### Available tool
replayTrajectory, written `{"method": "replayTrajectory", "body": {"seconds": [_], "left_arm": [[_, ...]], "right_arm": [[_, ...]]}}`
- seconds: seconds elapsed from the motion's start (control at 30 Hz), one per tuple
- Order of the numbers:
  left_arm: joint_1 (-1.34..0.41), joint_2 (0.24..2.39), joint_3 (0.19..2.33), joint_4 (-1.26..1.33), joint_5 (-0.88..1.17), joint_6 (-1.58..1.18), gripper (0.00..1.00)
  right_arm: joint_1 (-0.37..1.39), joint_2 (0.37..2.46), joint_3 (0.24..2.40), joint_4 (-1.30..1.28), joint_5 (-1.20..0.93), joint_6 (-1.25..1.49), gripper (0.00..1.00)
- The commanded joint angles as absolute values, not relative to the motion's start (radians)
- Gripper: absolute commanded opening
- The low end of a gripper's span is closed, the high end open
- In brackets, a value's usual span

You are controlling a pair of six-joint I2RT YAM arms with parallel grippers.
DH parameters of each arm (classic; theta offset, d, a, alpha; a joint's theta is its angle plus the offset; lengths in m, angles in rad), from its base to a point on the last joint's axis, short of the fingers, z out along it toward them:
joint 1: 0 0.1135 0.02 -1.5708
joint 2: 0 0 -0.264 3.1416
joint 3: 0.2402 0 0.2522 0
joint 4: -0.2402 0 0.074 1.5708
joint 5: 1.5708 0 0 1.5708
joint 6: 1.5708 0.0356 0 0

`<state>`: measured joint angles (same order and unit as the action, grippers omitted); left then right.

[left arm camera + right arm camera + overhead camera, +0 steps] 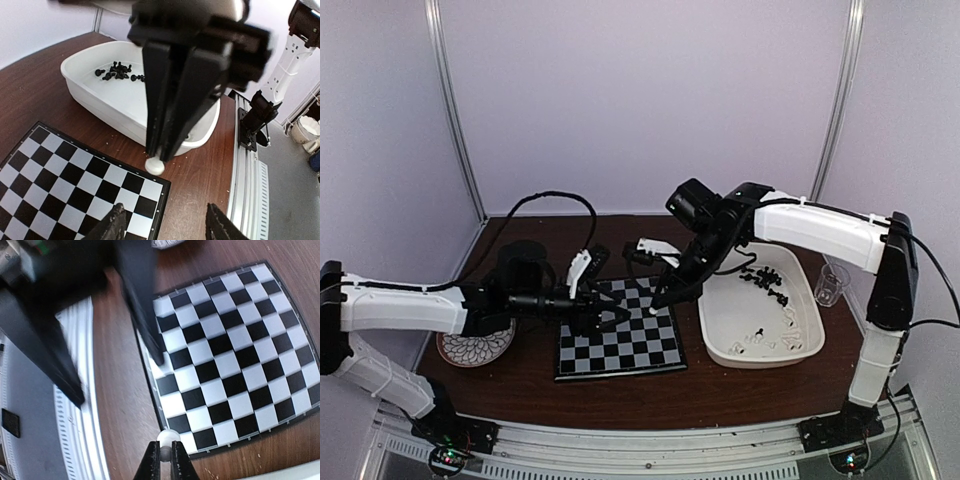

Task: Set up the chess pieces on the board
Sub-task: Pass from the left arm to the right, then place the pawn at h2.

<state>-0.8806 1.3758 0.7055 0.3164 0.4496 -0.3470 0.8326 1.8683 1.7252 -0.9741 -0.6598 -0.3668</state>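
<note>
Where one board (620, 345) lies, one white piece (154, 165) pinched.

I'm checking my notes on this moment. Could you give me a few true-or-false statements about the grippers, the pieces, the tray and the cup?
1. The right gripper is shut on a white piece. True.
2. The left gripper grips a black piece. False: its jaws stand open and empty.
3. Black pieces lie in the white tray. True.
4. The white piece hangs over the middle of the board. False: it is at a corner of the board, on the tray's side.
5. The clear cup stands on the board. False: it stands on the table, to the right of the tray.
</note>
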Motion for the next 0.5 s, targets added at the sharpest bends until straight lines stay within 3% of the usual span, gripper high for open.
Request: {"method": "replayTrajectory", "body": {"seconds": [0.0, 0.1, 0.27, 0.47], "left_arm": [[-0.863, 1.196, 0.695, 0.080, 0.325, -0.153, 0.59], [-0.823, 1.100, 0.685, -0.042, 0.095, -0.138, 0.76], [-0.713, 1.045, 0.706, -0.146, -0.080, -0.073, 0.80], [-0.707, 1.034, 0.668, -0.082, -0.100, -0.105, 0.80]], "right_arm": [[0.833, 1.824, 1.623, -0.946, -0.486, -0.446, 0.00], [0.844, 1.836, 1.564, -0.919, -0.415, -0.469, 0.00], [0.871, 1.864, 1.498, -0.841, -0.353, -0.481, 0.00], [0.877, 1.929, 1.505, -0.818, -0.325, -0.482, 0.00]]}}
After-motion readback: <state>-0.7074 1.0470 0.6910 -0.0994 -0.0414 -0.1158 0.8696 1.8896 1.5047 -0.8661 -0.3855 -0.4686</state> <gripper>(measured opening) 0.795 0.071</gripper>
